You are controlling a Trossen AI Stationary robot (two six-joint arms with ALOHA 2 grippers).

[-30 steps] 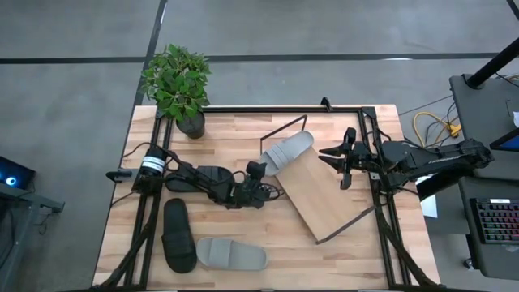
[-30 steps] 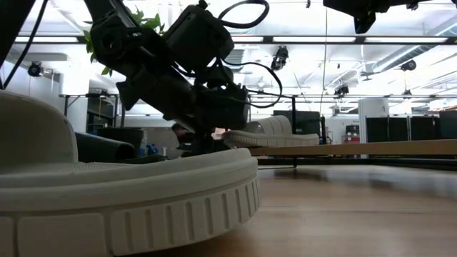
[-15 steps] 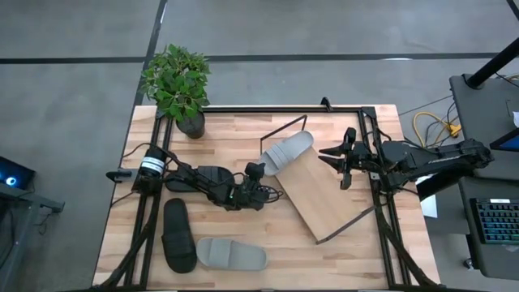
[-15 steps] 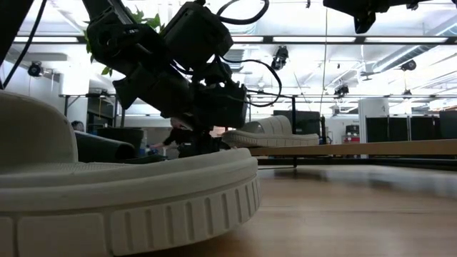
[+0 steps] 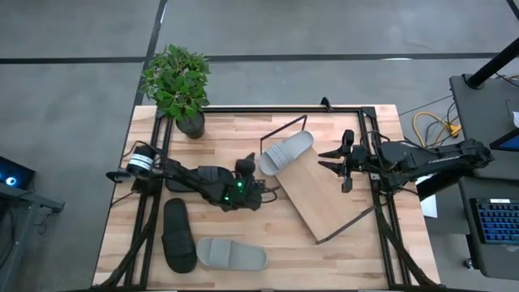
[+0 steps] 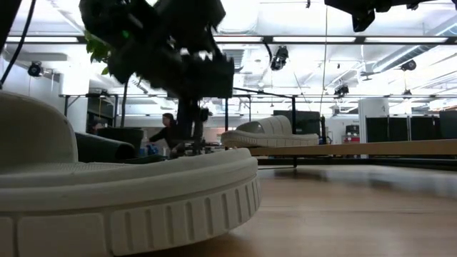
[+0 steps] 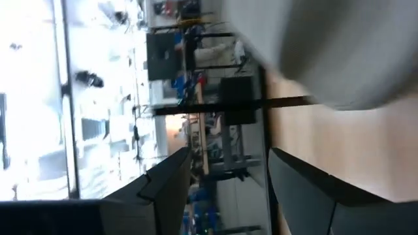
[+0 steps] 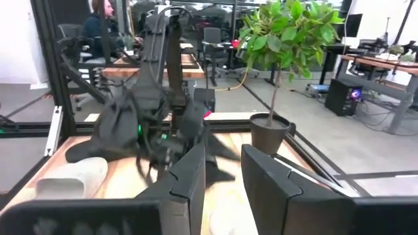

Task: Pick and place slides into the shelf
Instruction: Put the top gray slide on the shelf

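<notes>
One light grey slide (image 5: 285, 152) lies on the far end of the slanted plywood shelf (image 5: 323, 195), also visible in the low view as the slide (image 6: 271, 132) on the board (image 6: 357, 148). My left gripper (image 5: 250, 167) hovers open just left of that slide's end; its wrist view shows the grey slide (image 7: 326, 52) ahead of the gripper (image 7: 228, 153). The second grey slide (image 5: 231, 254) and a black slide (image 5: 178, 235) lie flat on the table near its near-left corner. The other black slide is partly hidden by my left arm. My right gripper (image 5: 331, 161) waits open above the shelf's right side.
A potted plant (image 5: 178, 81) stands at the table's far-left corner. The shelf's black rod frame (image 5: 284, 130) rises around the board. The black table frame (image 5: 381, 203) runs along the right edge. People show in the room beyond (image 6: 168, 132).
My left arm has drawn back a little from the grey slide on the shelf, toward the table's left, and has risen and rolled its wrist. The grey slide stays where it was on the board. My right gripper has stayed nearly still.
</notes>
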